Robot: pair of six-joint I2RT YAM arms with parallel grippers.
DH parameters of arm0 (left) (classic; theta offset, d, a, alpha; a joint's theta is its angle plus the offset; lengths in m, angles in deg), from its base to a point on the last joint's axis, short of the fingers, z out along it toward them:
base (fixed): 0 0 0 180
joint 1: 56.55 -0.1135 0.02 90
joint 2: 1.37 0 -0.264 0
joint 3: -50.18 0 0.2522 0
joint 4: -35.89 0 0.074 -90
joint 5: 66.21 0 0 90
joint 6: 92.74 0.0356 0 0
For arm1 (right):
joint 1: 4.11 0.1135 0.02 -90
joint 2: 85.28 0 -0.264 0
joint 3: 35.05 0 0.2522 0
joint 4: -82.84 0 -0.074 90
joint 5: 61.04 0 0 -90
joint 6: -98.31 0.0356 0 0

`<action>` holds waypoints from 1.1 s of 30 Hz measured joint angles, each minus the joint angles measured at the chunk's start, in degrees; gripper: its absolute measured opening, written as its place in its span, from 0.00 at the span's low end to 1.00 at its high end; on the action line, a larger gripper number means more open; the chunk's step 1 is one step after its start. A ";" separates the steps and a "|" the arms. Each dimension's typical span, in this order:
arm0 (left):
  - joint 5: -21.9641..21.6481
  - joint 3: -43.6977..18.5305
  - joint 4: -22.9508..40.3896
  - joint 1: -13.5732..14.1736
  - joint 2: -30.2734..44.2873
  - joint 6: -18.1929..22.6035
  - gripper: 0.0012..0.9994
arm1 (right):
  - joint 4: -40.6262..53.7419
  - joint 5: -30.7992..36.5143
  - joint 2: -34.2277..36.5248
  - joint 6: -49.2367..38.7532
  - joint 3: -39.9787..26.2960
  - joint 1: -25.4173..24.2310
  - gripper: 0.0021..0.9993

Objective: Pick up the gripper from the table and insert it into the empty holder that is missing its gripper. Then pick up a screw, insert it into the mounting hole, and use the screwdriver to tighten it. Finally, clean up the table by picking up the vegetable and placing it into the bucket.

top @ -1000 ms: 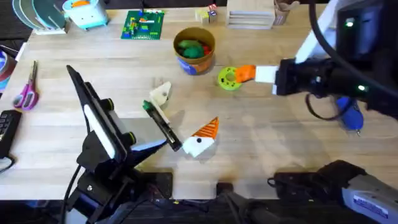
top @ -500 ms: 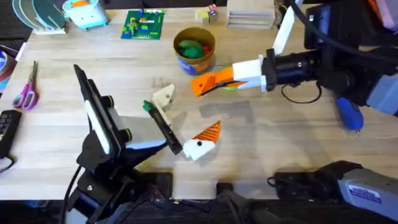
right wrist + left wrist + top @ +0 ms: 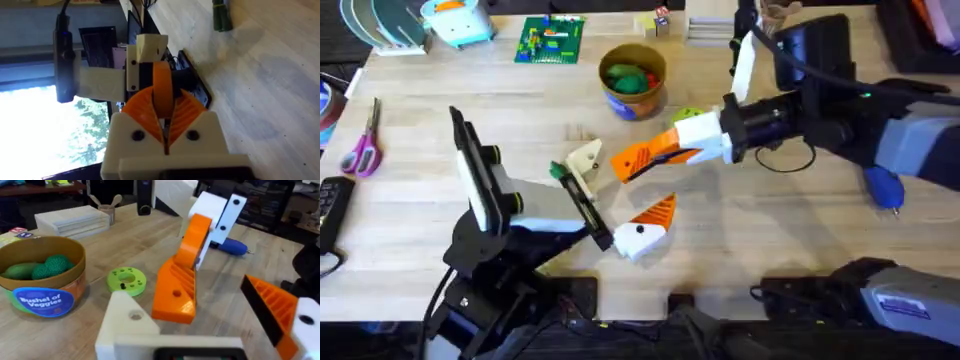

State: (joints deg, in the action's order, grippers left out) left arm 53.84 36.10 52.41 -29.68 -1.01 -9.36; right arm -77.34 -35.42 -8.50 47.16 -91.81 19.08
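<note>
at mid-table: orange fingertip held in the air, empty mount beside it

item 1, the gripper point(image 3: 645, 157): orange wedge-shaped fingertip piece, clenched between the ribbed pads of the right gripper point(image 3: 665, 150). it hangs above the wood, between the bucket and the left arm's mounts. the left wrist view shows it point(image 3: 182, 275) tilted, thick end down, a round hole in its side.

item 2, the holder point(image 3: 582, 153): pale blocky finger mount on the left arm, no orange pad on it. it sits just beside the held wedge; whether they touch cannot be told.

item 3, left gripper point(image 3: 612, 195): jaws spread wide. its other mount point(image 3: 640, 235) carries an orange ribbed pad point(image 3: 655, 210).

item 4, the bucket point(image 3: 633, 80): round tan tub, blue label on its wall, green vegetables inside. it stands beyond the wedge, apart from it.

item 5, green disc point(image 3: 690, 117): round, with holes, flat on the table, partly hidden behind the right gripper.

item 6, the screwdriver point(image 3: 884, 187): blue, lying near the right edge, partly under the right arm.

item 7, scissors point(image 3: 364, 142): pink handles, at the far left edge.
</note>
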 joint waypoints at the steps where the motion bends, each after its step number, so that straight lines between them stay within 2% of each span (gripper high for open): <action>1: 0.05 0.00 0.01 0.00 0.00 -0.19 0.99 | -0.33 0.00 0.71 0.23 0.00 0.21 0.01; 9: -0.08 0.00 0.02 -0.02 0.00 -0.95 0.99 | -11.56 -1.34 4.10 4.20 0.02 1.91 0.01; 22: -3.09 0.00 0.24 -0.39 0.07 -2.69 0.99 | -23.32 -4.40 13.22 13.80 0.00 3.16 0.01; 28: -2.07 0.00 0.24 -0.27 0.50 -3.40 0.99 | -28.31 -5.27 16.71 18.81 -0.13 4.22 0.01; 33: -1.32 0.00 0.22 -0.11 0.49 -3.72 0.99 | -31.73 -2.47 17.11 22.06 -0.24 6.75 0.01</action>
State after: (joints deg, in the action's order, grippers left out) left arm 52.52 36.10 52.63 -29.78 -0.52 -13.08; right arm -109.07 -37.89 8.60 69.23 -92.05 25.84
